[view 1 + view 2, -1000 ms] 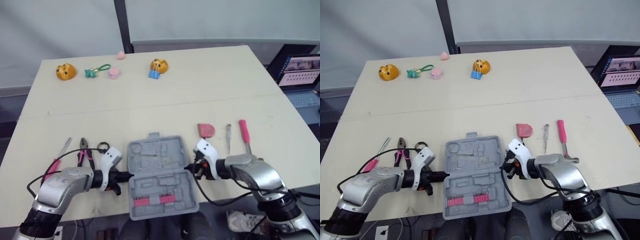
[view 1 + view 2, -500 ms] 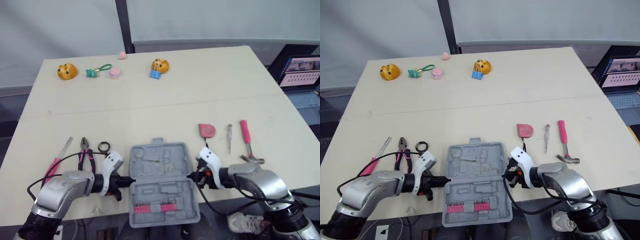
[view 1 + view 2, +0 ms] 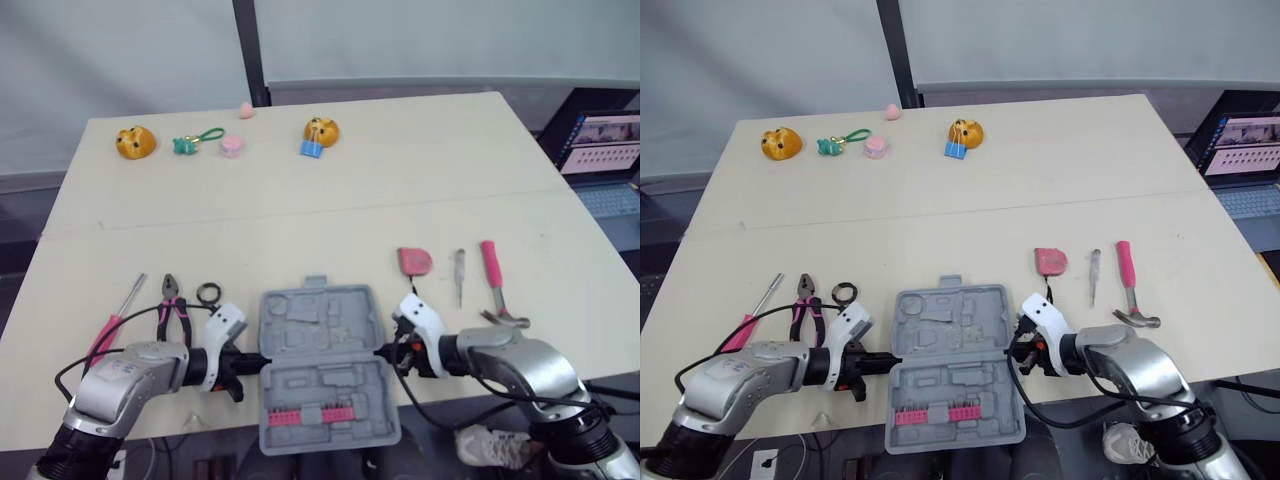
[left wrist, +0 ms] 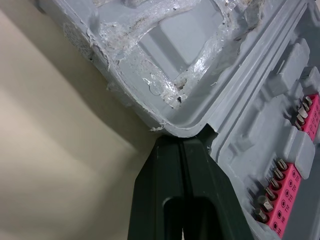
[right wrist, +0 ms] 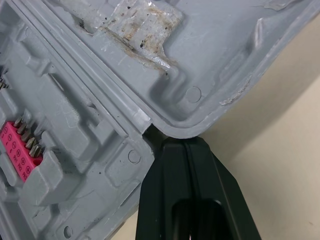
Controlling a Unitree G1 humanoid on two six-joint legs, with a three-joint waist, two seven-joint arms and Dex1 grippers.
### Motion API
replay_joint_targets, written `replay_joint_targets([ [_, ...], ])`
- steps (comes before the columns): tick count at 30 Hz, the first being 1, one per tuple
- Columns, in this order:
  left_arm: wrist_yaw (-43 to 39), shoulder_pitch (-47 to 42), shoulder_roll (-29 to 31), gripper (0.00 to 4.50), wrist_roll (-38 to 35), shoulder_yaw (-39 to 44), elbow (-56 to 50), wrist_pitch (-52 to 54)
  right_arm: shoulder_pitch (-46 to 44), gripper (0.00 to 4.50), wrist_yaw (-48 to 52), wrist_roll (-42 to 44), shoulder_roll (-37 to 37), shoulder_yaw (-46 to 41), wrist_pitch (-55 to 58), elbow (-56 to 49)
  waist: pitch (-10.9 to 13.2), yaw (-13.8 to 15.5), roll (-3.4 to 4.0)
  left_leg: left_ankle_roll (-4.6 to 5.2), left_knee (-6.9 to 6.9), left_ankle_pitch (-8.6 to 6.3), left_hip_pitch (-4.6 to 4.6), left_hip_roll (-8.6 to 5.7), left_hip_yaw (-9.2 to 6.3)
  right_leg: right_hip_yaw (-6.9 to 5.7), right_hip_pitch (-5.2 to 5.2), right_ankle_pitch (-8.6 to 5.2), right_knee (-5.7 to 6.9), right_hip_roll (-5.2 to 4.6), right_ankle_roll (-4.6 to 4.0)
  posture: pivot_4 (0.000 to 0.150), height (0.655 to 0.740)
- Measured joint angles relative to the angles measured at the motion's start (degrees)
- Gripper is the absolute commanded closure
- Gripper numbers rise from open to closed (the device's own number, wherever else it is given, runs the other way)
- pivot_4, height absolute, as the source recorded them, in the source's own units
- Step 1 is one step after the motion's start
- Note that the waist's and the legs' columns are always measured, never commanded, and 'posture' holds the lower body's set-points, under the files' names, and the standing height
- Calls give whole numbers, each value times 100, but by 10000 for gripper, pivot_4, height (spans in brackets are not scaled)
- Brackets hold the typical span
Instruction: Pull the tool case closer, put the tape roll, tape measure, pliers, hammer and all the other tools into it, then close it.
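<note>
The grey tool case (image 3: 318, 316) lies open at the table's front edge, its near half with a pink bit strip (image 3: 308, 415) hanging past the edge. My left gripper (image 3: 258, 358) is shut, its tip (image 4: 181, 142) in the hinge notch on the case's left side. On the right side my shut right gripper (image 3: 382, 352) has its tip (image 5: 186, 144) in the matching notch. Left of the case lie a pink-handled screwdriver (image 3: 112, 325), pliers (image 3: 170, 310) and a black tape roll (image 3: 207, 294). To its right are a pink tape measure (image 3: 413, 262), a thin tester pen (image 3: 459, 275) and a hammer (image 3: 492, 280).
At the far side sit an orange toy (image 3: 134, 142), a green keychain (image 3: 192, 141), a pink disc (image 3: 231, 147) and an orange toy with a blue clip (image 3: 318, 134). A laptop (image 3: 600, 145) stands off the table's right edge.
Both grippers and the case between them have come nearer the front edge than a second ago. Over the last half second they have held still.
</note>
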Motion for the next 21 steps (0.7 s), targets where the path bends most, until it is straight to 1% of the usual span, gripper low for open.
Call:
replay_joint_targets([
  [6, -4, 44, 82, 45000, -43, 56, -19, 67, 0, 44718, -5, 72, -70, -11, -3, -2, 0, -2, 0, 0, 0, 0, 0, 1, 0, 0, 0, 0, -1, 0, 0, 1500, 7155],
  [10, -180, 402, 650, 45000, -211, 363, -276, 260, 67, 44718, -4, 160, -365, -253, -3, -109, 0, -19, 0, 0, -5, 0, -1, 7, 0, 0, -2, 0, -5, 0, -1, 1500, 7155],
  [13, -305, 667, 816, 45000, -474, 772, -479, 406, 189, 44718, -2, 216, -580, -422, 1, -196, 1, -7, -1, 0, -3, 0, -2, 8, 0, 0, -1, 0, -8, -2, 0, 1500, 7155],
  [17, -473, 834, 867, 45000, -1082, 1668, -815, 667, 408, 44718, 36, 470, -880, -767, 50, -548, 2, 68, -2, 0, 2, 0, -3, 7, -1, 0, 1, 0, -6, -7, 0, 1500, 7155],
  [18, -570, 843, 875, 45000, -1378, 2079, -943, 767, 539, 44718, 123, 634, -1025, -1009, 48, -736, 2, 104, -2, 0, 1, 0, -3, 7, -1, 0, 2, 0, -7, -7, 0, 1500, 7155],
  [21, -848, 1095, 845, 45000, -1687, 2857, -1188, 376, 957, 44718, 469, 1128, -1314, -1749, -11, -1209, 2, 126, -2, 0, -3, -1, -3, 7, -1, -2, 3, 0, -14, -7, 0, 1500, 7155],
])
